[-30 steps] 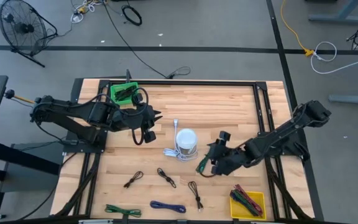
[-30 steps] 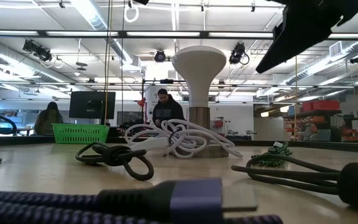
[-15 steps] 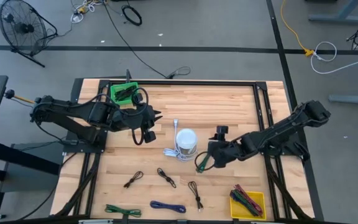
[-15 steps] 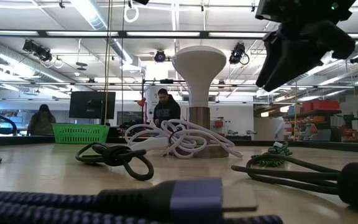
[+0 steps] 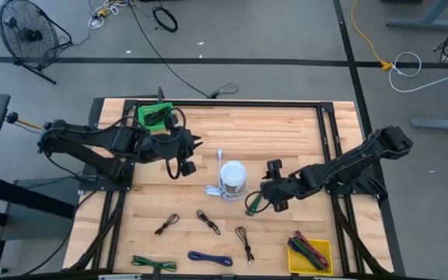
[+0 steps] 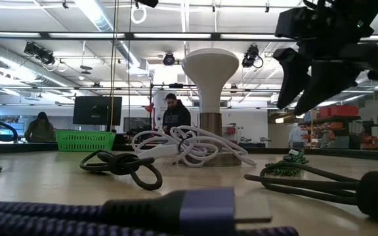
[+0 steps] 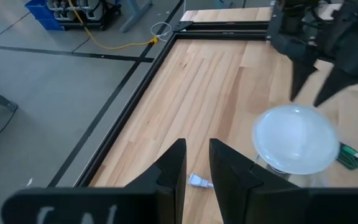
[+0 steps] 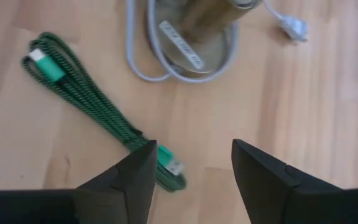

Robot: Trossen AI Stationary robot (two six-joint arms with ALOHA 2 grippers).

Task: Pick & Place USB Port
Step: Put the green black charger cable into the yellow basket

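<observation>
1. I see a round black floor fan (image 5: 26,33) standing on the grey floor, off the table's far left corner.
2. I count three people (image 6: 176,117) in the room behind.
3. A yellow cable (image 5: 372,40) trails across the floor.

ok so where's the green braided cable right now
In the high view the green braided cable lies on the table right of centre, just beside the white lamp, with the open right gripper hovering directly over it.

Robotics lab, exposed ceiling ducts (image 6: 18,56), monitor (image 6: 97,109), floor fan (image 5: 23,31), taped concrete floor (image 5: 271,39)
</observation>
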